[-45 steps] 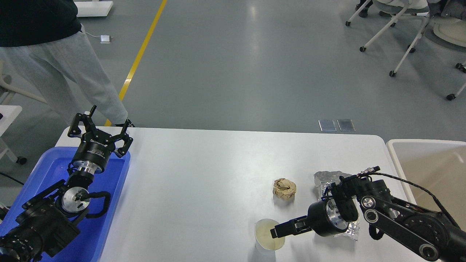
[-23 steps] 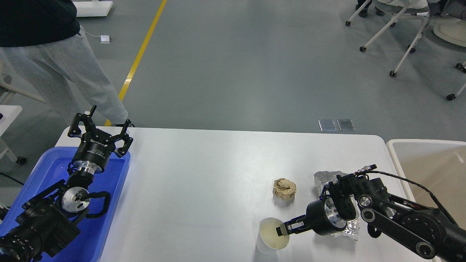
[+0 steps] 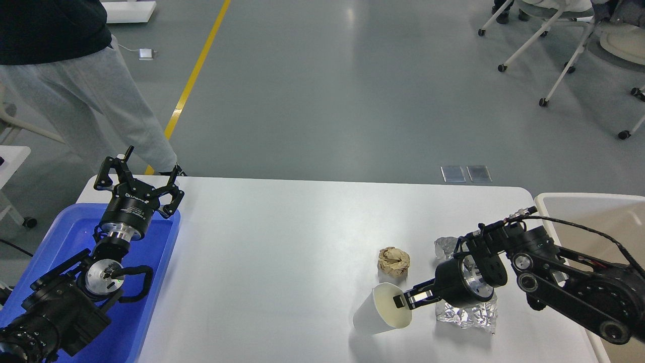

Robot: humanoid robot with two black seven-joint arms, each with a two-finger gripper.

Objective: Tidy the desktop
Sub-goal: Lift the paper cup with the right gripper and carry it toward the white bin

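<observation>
The white desktop fills the middle of the head view. My right gripper is shut on the rim of a white paper cup, which hangs tilted with its mouth toward the arm, lifted off the desktop. A crumpled brown paper ball lies just beyond the cup. Crumpled silver foil lies under my right wrist. My left gripper is open and empty above the far end of the blue tray.
A beige white-rimmed bin stands at the desktop's right edge. A person in grey trousers stands beyond the far left corner. Wheeled chairs stand at the far right on the floor.
My right gripper has risen and moved away from me with the cup, tilting it from upright onto its side. The left arm has not moved.
</observation>
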